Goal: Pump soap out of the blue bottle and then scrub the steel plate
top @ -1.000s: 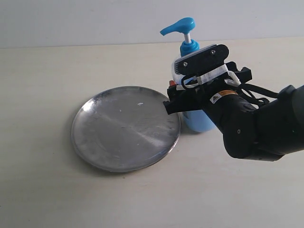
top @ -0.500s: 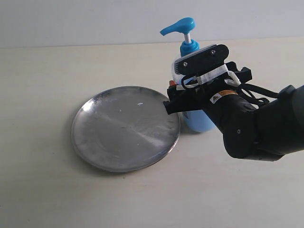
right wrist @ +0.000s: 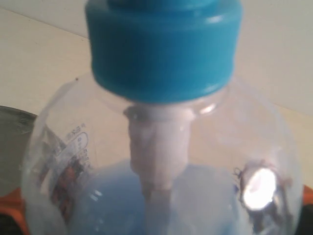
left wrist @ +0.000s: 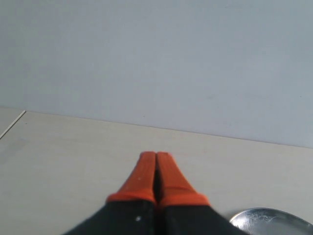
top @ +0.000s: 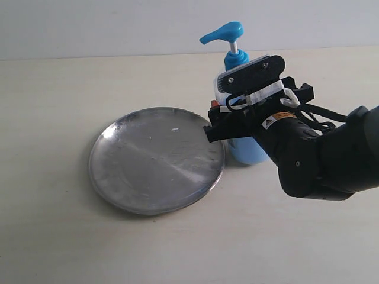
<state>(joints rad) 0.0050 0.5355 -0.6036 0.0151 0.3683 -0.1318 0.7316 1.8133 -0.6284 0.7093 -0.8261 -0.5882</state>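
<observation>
The right hand [top: 219, 121] was clamped on the blue bottle [top: 244, 152], yet an off-centre pump press might have tipped it onto the steel plate [top: 154, 160].

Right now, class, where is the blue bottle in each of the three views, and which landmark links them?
Exterior view: blue bottle right of centre, partly behind the right arm.
Left wrist view: not in it; only the shut left gripper.
Right wrist view: fills the frame, close up.
Shared landmark: steel plate, beside the bottle in the exterior view; its rim shows in the left wrist view.
</observation>
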